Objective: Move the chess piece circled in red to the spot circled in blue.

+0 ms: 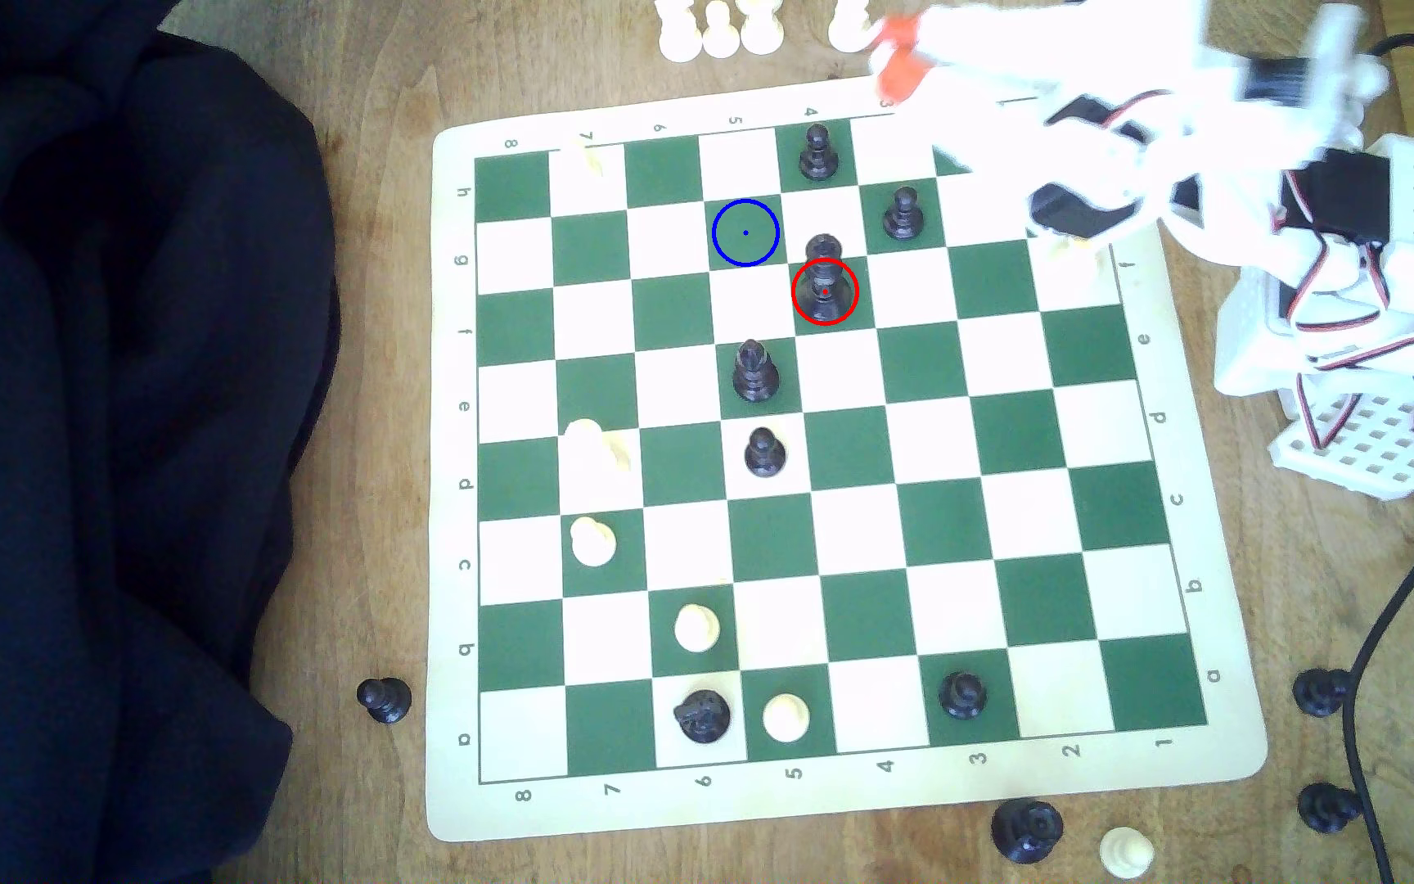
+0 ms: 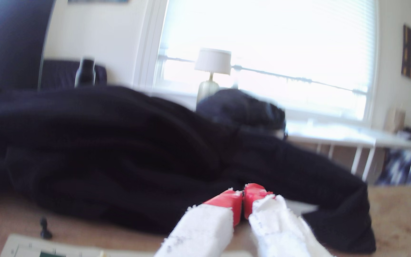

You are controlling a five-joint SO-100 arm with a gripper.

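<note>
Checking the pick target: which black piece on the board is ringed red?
The chess piece with the flat crown head, diagonally next to the blue-ringed spot; other black pieces carry no ring.

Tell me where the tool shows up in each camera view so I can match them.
Exterior view: the tool is at the top edge, right of centre, its blurred red tips over the board's far border.
Wrist view: the tool is in the foreground, red tips together, pointing toward the dark cloth.
Shared landmark: the dark cloth, which lies on the exterior view's left.
</note>
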